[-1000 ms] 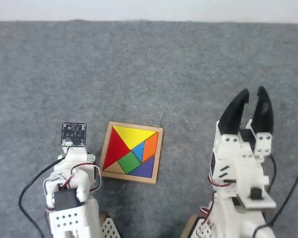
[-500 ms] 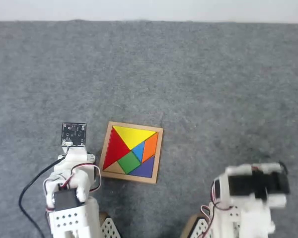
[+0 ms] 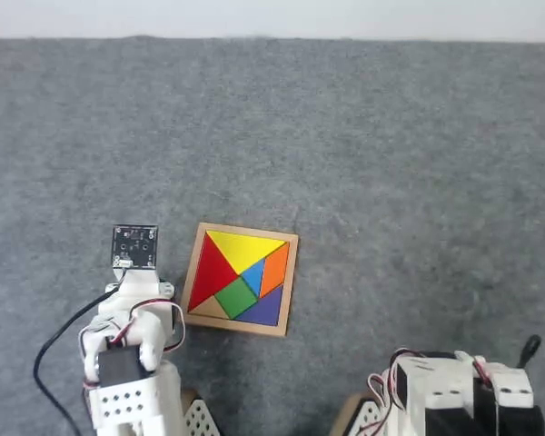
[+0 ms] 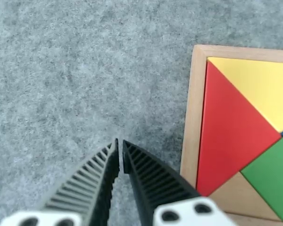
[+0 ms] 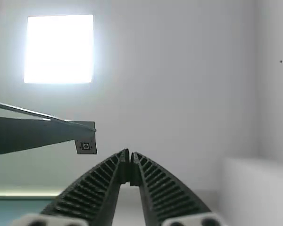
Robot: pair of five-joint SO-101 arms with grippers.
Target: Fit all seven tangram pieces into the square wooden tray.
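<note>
The square wooden tray [image 3: 293,283] lies on the grey mat near the table's front, left of centre. Coloured tangram pieces fill it: yellow [image 3: 245,248], red [image 3: 210,272], green [image 3: 235,297], orange, blue, purple and a tan one [image 4: 236,197]. My left gripper [image 4: 120,142] is shut with nothing in it and hovers over bare mat just left of the tray's left rim [image 4: 192,117]. My left arm [image 3: 132,336] stands at the front left. My right gripper [image 5: 129,153] is shut, empty, and points up at a pale ceiling. Its arm [image 3: 459,392] is folded at the front right.
Grey mat [image 3: 345,136] covers the whole table, with wide bare room behind and to the right of the tray. A bright ceiling light [image 5: 60,48] and a dark beam [image 5: 37,132] appear in the right wrist view. A pale wall runs along the table's far edge.
My right arm has folded back and down towards its base, its gripper swinging from over the mat to pointing upward. The left arm and the tray have not moved.
</note>
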